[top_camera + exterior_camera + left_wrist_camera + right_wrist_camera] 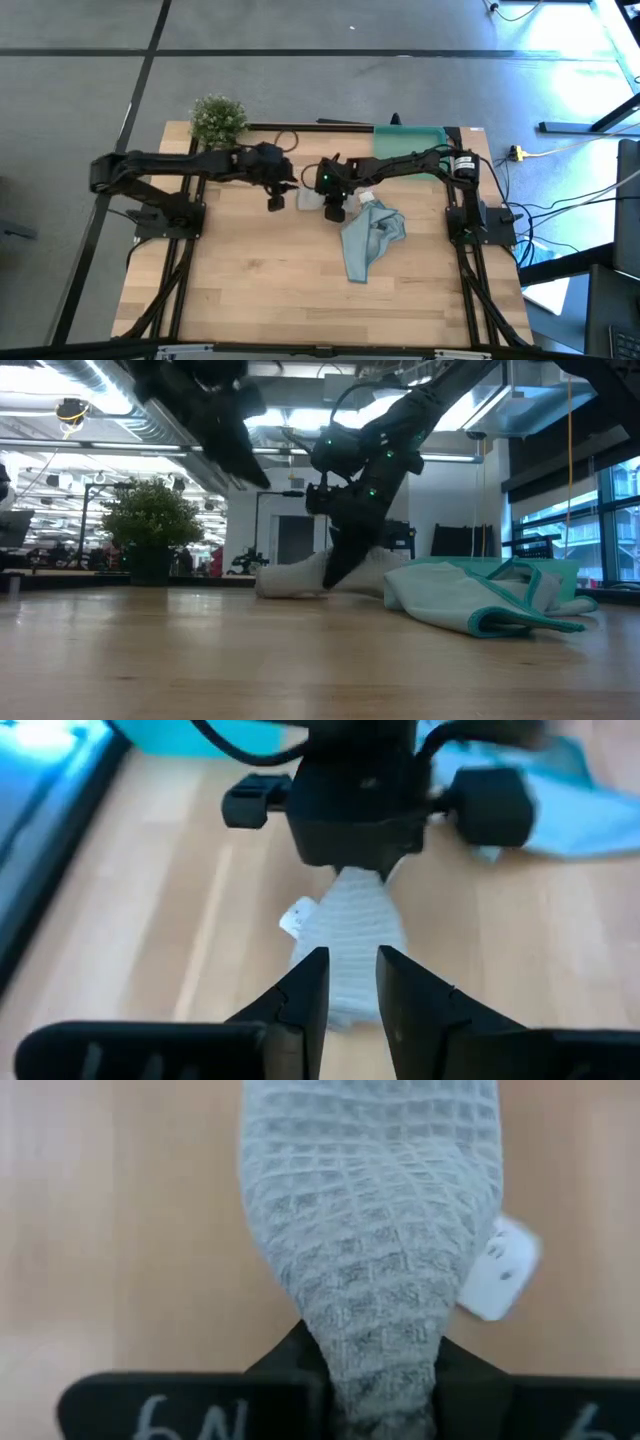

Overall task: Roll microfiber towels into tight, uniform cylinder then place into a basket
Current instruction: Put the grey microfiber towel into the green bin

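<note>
I had the right gripper (pixel 334 208) down at the middle of the table (pixel 260 290), its jaws pinched tight around the middle of the rolled pale grey towel (pixel 312 198). From the right wrist camera the waffle-weave cloth (pixel 370 1230) ran straight out from between the fingers (pixel 285 1370), bunched narrow where they clamped it, and a small white tag (pixel 497 1270) stuck out at its side. In the low view that roll (pixel 295 578) lay on the wood with the right gripper (pixel 340 565) pressed down on it.

My left gripper (pixel 276 200) hung just beside one end of the roll, clear of the tabletop in the low view and holding nothing. Through the left wrist camera its two fingers (pixel 305 995) stood a narrow gap apart, pointing at the grey roll (pixel 350 935), with the right gripper's body (pixel 355 800) directly beyond.

The second towel, light blue (pixel 368 238), lay loose and crumpled on the table just to the right of the right gripper, unrolled; in the low view its folds (pixel 480 600) showed a teal edge. The teal-green basket (pixel 410 140) sat at the table's far edge on the right side, partly under the right arm, and I could not see inside it. A small potted plant (pixel 217 120) stood at the far left corner.
</note>
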{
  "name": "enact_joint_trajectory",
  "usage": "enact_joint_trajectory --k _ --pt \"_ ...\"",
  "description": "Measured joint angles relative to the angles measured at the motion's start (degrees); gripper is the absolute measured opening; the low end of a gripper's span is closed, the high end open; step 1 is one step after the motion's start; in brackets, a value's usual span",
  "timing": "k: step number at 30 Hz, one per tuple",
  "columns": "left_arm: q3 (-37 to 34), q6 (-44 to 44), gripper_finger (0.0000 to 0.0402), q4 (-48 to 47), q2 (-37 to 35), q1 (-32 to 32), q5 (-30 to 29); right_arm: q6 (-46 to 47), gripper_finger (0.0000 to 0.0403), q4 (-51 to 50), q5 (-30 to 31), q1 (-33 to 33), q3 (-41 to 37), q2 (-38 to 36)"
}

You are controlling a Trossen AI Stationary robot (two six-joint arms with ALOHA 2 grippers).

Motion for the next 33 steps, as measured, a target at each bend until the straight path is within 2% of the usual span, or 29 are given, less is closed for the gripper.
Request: enact_joint_trajectory --k 6,12,25,33 --pt "0.0 -3.0 0.0084 -4.8 -8.8 -0.1 -3.8 -4.6 0.0046 -4.0 1.6 -2.6 2.7 -1.6" --pt "0.0 -4.6 0.0081 -7.9 -14.0 -0.2 -7.8 -9.3 0.0046 -8.1 2.4 -6.0 5.8 -4.2" --pt "0.0 -4.8 0.0080 -8.7 -15.7 -0.2 -10.1 -20.8 0.0046 -19.1 8.0 -16.4 6.8 -17.3" --pt "0.0 -4.9 0.0080 -8.6 -15.7 -0.2 -10.2 -24.8 0.0046 -21.3 8.0 -24.9 1.5 -25.6"
